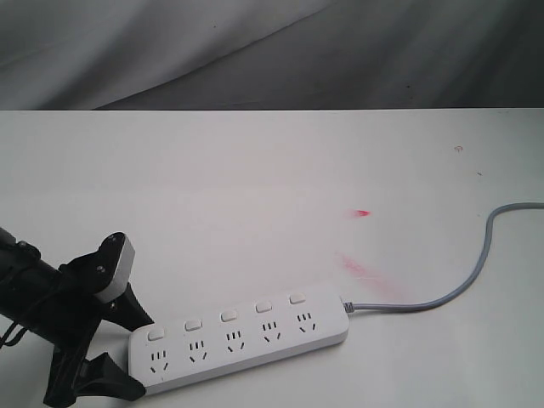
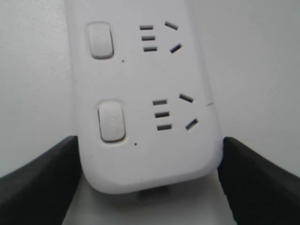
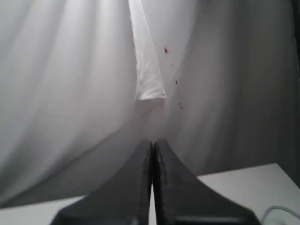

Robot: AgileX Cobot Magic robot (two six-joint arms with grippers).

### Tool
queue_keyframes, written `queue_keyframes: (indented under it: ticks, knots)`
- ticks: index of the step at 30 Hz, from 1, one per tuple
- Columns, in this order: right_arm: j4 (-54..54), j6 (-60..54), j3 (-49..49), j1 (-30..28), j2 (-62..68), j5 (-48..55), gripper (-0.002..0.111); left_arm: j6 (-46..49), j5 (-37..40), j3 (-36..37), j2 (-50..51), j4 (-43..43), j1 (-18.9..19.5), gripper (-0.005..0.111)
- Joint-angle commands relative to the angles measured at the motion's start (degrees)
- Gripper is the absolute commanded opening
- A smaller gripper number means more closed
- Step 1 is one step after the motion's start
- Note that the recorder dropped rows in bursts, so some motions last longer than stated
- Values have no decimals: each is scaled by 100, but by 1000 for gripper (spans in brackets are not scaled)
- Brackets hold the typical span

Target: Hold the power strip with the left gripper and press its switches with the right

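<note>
Two left gripper (image 1: 119, 353) fingers spread around power strip (image 1: 242, 340) end, near front-left desk (image 1: 255, 187) corner, already clamping. Right gripper (image 3: 153, 154) fingers pressed together, raised. For pressing switches (image 1: 228, 316) now, held strip is steadied.

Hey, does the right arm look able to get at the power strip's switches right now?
Probably yes. The switches face up along the power strip with nothing over them; the left tool only clamps the far end. The right tool, shut, points at a curtain, so it must first swing down.
</note>
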Motion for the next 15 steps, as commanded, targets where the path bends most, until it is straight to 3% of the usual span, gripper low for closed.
queue_keyframes:
  ticks: [1,5,10,15]
  knots:
    - [-91,-829,-1074,-5,1131,1075,0,-46,-245,1,67,181,-29,55]
    - [623,-2182,-1917,-5,1940,1656,0,-46,-245,1,67,181,-29,55]
    - [2737,-5041,-2875,-5,2887,3010,0,-46,-245,1,67,181,-29,55]
    - [3794,-6272,-3421,-5,3863,4352,0,-46,-245,1,67,181,-29,55]
